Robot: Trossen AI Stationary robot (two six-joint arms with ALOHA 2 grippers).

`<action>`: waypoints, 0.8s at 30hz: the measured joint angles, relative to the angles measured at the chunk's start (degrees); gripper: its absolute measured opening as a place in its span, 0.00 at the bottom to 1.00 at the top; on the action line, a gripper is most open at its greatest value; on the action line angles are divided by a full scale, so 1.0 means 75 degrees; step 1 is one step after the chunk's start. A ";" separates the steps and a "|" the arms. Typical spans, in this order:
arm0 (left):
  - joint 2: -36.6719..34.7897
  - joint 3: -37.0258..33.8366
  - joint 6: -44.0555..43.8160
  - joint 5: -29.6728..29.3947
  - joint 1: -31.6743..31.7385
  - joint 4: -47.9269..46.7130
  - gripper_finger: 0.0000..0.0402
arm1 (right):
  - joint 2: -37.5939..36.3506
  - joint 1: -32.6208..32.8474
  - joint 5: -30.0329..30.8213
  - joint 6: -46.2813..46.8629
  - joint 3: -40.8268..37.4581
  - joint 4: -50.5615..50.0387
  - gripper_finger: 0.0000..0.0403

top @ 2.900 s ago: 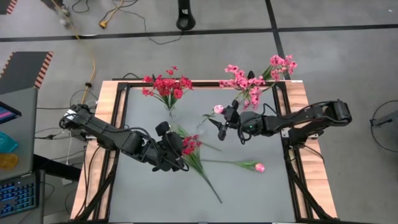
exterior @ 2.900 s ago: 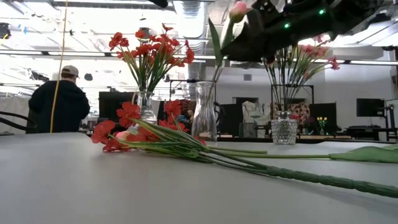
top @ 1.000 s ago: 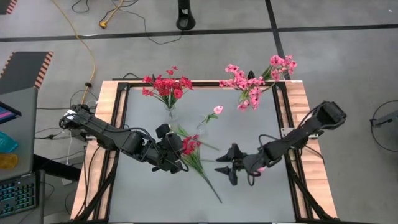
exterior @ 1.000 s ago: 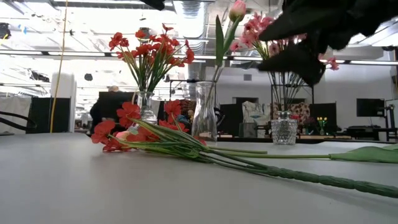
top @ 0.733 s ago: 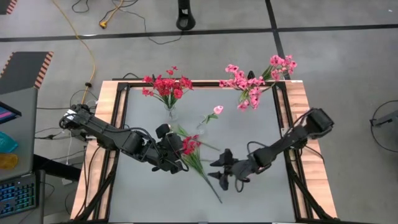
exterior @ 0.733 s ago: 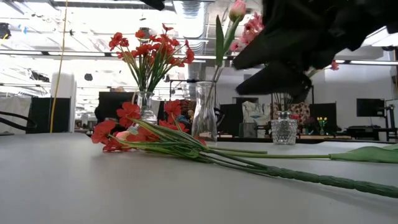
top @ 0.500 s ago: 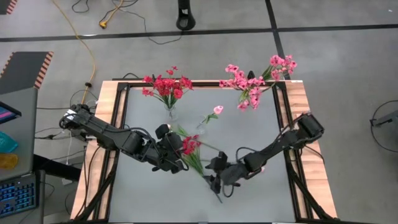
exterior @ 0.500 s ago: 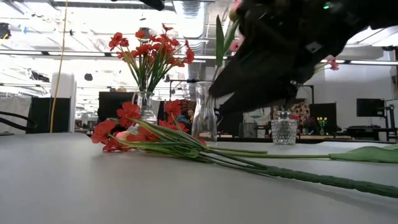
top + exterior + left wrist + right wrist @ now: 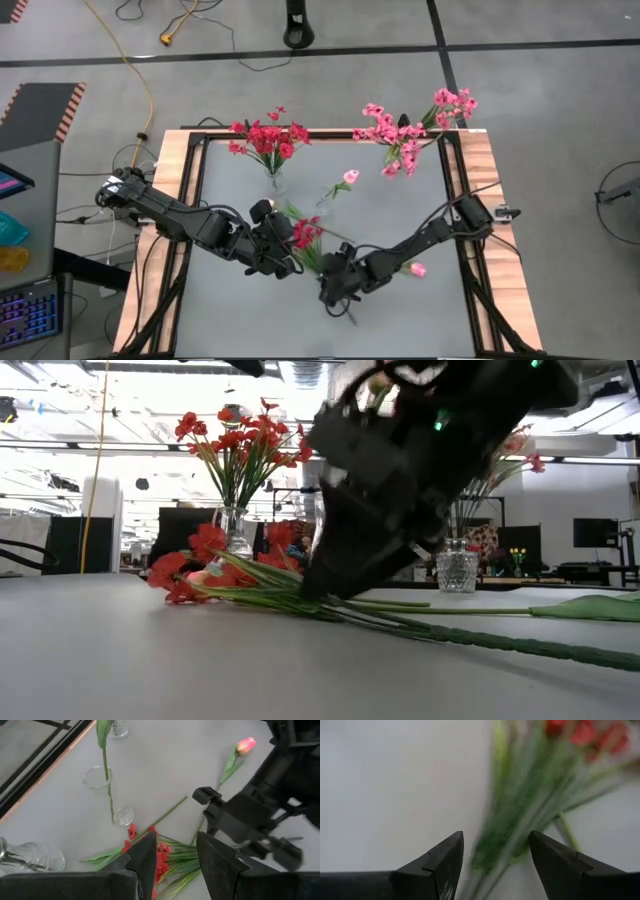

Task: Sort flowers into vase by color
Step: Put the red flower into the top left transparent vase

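Straddling the red flowers' green stems, the right gripper has its fingers spread.

Bright light from above, soft shadows. The red flowers look blurry; ceiling lights glare white.

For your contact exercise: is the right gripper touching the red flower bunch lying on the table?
Apart: the right wrist view shows the right gripper open, the red flower bunch beyond its fingertips.
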 joint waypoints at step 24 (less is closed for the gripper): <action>0.0000 0.0000 -0.0408 -0.0015 -0.0149 0.0002 0.32 | 0.0000 -0.0227 -0.0511 0.0832 0.0081 -0.1024 0.28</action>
